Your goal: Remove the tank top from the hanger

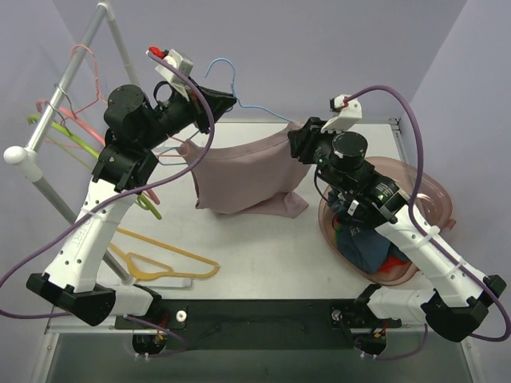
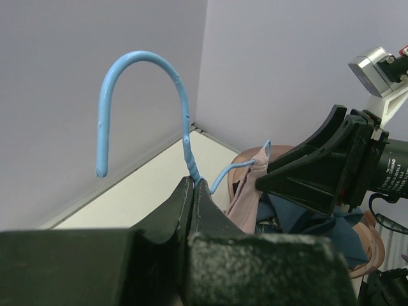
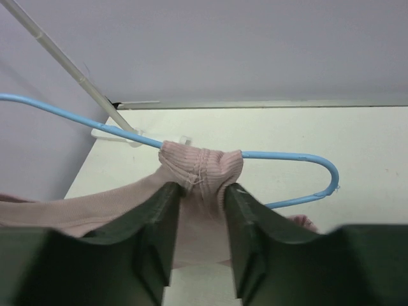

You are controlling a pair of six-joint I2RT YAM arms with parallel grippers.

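The pink ribbed tank top [image 1: 247, 171] hangs on a light-blue wire hanger [image 1: 231, 76] above the table's middle. My left gripper [image 1: 219, 97] is shut on the hanger's twisted neck [image 2: 189, 150], just under the hook, and holds it up. In the right wrist view the tank top's strap [image 3: 201, 166] is bunched over the hanger's arm [image 3: 280, 155]. My right gripper [image 3: 201, 188] has a finger pressed on each side of that strap, just below the wire. The right gripper [image 1: 299, 136] sits at the garment's right shoulder in the top view.
A metal clothes rack [image 1: 60, 88] with pink and green hangers stands at the left. A yellow hanger [image 1: 164, 259] lies on the table near the left arm. A pink basin [image 1: 435, 195] with clothes sits under the right arm.
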